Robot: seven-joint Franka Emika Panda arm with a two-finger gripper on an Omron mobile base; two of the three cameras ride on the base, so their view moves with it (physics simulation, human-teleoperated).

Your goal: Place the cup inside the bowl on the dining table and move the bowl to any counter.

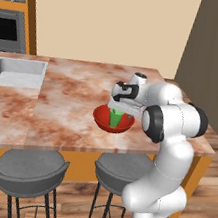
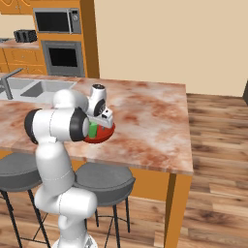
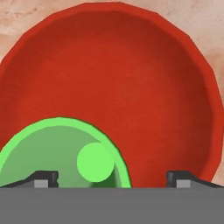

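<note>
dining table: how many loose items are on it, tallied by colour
red: 1, the wide shallow glossy red bowl
green: 1, the small bright-green tapered cup, standing inside the bowl
total: 2, both on the pinkish-brown marbled dining table

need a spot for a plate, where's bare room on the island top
The dining table is bare between the sink and the bowl, and in the right base view from the bowl to the far right edge. It is crowded only at the near edge, where the bowl holds the cup and the open gripper hangs over them.
</note>
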